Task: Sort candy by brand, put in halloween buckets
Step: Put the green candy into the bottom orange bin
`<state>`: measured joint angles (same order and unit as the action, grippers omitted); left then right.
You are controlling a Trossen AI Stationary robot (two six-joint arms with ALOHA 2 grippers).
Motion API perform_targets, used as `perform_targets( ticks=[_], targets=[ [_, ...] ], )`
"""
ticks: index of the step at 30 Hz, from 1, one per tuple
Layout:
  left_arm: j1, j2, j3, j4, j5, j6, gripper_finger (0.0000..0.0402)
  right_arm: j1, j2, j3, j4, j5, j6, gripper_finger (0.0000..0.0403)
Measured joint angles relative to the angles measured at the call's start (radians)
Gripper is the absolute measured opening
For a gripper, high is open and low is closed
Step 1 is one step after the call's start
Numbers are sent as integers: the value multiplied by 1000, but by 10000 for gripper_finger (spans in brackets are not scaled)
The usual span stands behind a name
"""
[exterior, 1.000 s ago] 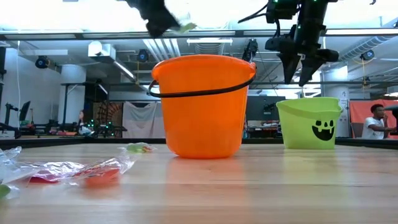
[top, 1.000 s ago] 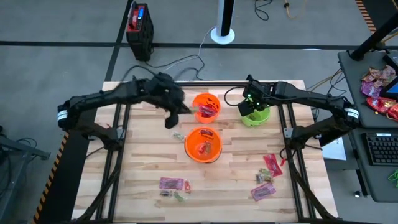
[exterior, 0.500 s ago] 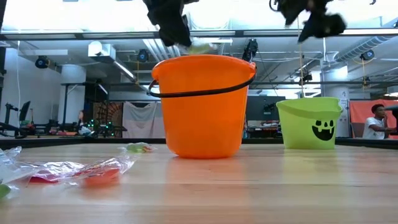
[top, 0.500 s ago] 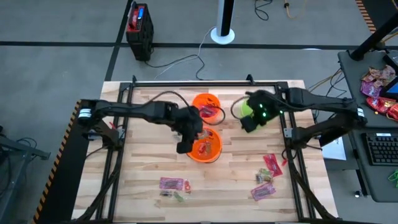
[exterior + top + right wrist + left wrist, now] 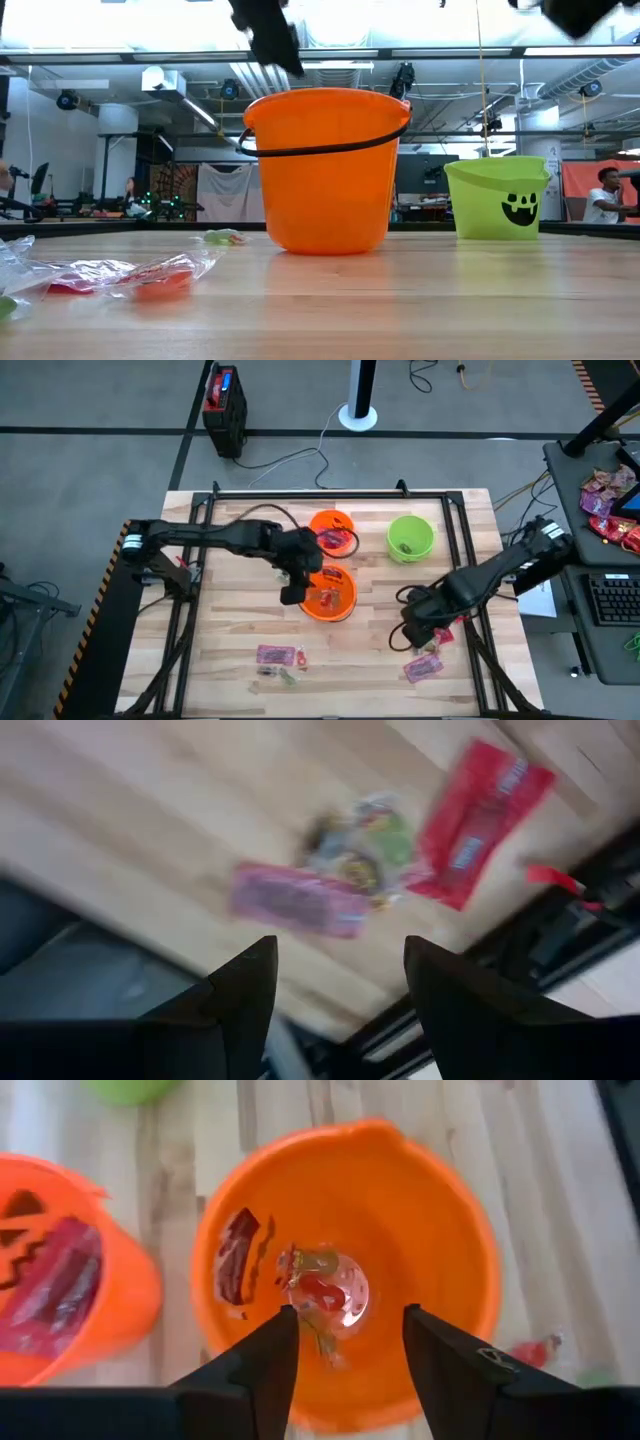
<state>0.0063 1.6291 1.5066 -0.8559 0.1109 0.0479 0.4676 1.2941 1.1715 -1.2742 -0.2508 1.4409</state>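
I see my left gripper (image 5: 345, 1350), fingers apart, above the upright orange bucket (image 5: 440, 1230). My right gripper (image 5: 335, 990), spread, overlooks a flat red packet (image 5: 478, 820).

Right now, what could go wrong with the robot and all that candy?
1. The right gripper hangs open over three sweets lying bunched together: a red packet, a pink packet and a green-and-clear piece. It might grab two brands at once.

2. The left gripper is open right above the near orange bucket. Going lower, it could bump the rim and shove the bucket.
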Motion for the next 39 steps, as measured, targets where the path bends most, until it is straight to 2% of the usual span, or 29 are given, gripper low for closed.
perform_targets(
  ticks=[2,7,14,20,24,27,31,36,39],
  targets=[
    [-3,-50,3,-12,-1,-21,167,8,27,-58,27,8,-5,210],
    [-28,-213,4,-23,0,-80,168,21,84,-206,153,8,-174,210],
    [-70,-420,5,-9,-8,-254,168,20,132,-303,275,7,-311,210],
    [-121,-514,5,-2,-126,-310,168,19,184,-369,360,-15,-328,210],
    [-130,-535,5,-16,-152,-324,168,19,226,-386,431,-11,-345,203],
    [-130,-538,5,-62,-152,-341,168,18,250,-384,448,-15,-365,176],
    [-130,-531,5,-151,-153,-357,168,19,245,-376,449,-11,-379,119],
    [-133,-513,3,-239,-153,-372,168,18,155,-363,411,37,-328,40],
    [-139,-508,-16,-267,-154,-362,168,19,79,-324,346,87,-281,18]
  ],
)
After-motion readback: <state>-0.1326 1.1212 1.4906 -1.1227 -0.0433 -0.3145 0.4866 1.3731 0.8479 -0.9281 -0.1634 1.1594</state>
